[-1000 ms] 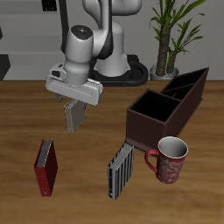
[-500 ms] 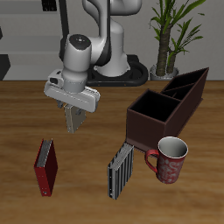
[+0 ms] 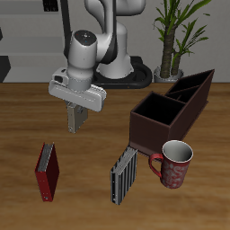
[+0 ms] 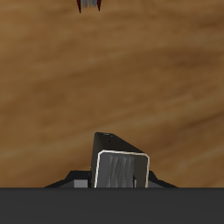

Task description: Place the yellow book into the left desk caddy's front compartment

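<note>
Hangs above bare table [image 3: 99, 135] behind the red book [image 3: 47, 171], gripper [image 3: 75, 128] closed on what appears to be the yellow book [image 4: 121, 166], though the exterior view shows only a grey sliver between the fingers. Compared with half a second ago, sits slightly nearer the left desk caddy [image 3: 157, 133] with fingers pointing straighter down. Remains well apart from the front compartment [image 3: 160, 110]. Leaves the dark striped book [image 3: 124, 173] and the mug [image 3: 175, 163] unmoved, near the table's front edge.
</note>
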You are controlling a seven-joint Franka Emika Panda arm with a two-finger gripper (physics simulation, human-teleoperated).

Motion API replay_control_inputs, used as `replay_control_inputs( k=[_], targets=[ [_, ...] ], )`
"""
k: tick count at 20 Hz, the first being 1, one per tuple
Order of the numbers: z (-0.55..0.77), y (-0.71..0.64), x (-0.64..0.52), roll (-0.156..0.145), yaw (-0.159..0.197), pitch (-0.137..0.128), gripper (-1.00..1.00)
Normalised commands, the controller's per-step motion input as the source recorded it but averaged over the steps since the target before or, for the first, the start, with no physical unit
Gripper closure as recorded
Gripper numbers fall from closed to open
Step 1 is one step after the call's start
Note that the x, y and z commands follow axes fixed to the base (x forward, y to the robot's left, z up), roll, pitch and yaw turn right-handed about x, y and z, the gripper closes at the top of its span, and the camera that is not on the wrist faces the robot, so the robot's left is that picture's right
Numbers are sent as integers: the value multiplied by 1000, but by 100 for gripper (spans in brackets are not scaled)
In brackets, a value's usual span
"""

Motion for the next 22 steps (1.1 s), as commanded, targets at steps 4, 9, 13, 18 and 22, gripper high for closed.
replay_control_inputs(
  k=[4, 9, 13, 18, 22],
  targets=[
    [362, 222, -96, -8, 25, -4, 100],
    [345, 209, -114, -9, -6, -6, 100],
    [285, 402, -89, 2, 18, -18, 100],
    [159, 414, -8, -18, 11, 18, 100],
    [79, 286, -92, 18, 20, 4, 100]
  ],
)
